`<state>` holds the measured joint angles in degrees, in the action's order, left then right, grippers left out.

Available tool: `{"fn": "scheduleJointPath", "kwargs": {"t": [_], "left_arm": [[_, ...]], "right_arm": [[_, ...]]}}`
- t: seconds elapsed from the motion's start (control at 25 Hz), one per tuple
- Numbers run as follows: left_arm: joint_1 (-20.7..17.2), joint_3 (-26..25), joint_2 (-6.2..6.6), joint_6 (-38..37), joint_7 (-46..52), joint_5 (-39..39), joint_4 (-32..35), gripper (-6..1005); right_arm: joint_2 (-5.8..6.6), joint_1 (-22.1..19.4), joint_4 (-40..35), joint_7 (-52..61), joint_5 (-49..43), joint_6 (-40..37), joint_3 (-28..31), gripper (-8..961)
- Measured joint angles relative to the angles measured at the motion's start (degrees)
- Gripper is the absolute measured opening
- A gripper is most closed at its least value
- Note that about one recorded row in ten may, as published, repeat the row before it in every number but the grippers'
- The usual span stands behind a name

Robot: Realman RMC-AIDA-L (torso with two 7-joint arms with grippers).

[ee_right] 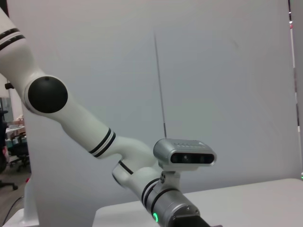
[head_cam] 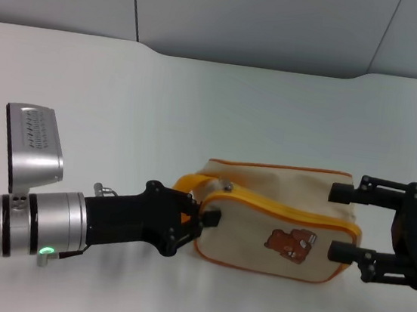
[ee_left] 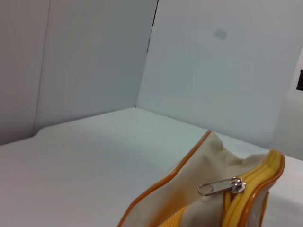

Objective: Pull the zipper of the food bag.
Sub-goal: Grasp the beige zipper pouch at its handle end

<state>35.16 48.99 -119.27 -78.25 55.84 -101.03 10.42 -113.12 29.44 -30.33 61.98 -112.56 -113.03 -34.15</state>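
The food bag, cream with orange piping and a brown bear print, lies on the white table in the head view. Its yellow zipper runs along the upper edge. The silver pull tab sits at the bag's left end and shows close up, ungripped, in the left wrist view. My left gripper is against the bag's left end, just below the orange loop handle. My right gripper is open, with both fingers above the bag's right end.
Grey wall panels stand behind the table's far edge. The right wrist view shows only my left arm with its wrist camera and the wall, not the bag.
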Motion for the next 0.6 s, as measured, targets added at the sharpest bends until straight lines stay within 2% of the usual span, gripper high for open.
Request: {"fn": "scheduleJointPath", "kwargs": {"t": [0.28, 0.4, 0.44, 0.48, 0.6], "left_arm": [[-0.3, -0.3, 0.08, -1.7, 0.0, 0.2, 2.3, 130], [-0.5, -0.3, 0.17, -3.3, 0.2, 0.2, 4.6, 75], [-0.7, -0.3, 0.23, -4.3, 0.4, 0.2, 5.9, 74], [-0.8, -0.3, 0.26, -5.0, 0.4, 0.2, 6.9, 73], [-1.0, -0.3, 0.28, -6.9, 0.5, 0.3, 9.9, 69]], "right_arm": [[-0.15, 0.7, 0.2, 6.9, 0.1, 0.0, 3.9, 700], [-0.07, 2.6, 0.2, 19.7, 0.1, 0.0, 6.7, 698], [0.14, 3.9, 0.4, 29.2, 0.2, 0.1, 8.0, 697], [0.14, 3.9, 0.4, 29.2, 0.2, 0.1, 8.0, 696], [0.46, 6.1, 2.2, 44.1, 0.2, 1.9, 8.6, 694]]}}
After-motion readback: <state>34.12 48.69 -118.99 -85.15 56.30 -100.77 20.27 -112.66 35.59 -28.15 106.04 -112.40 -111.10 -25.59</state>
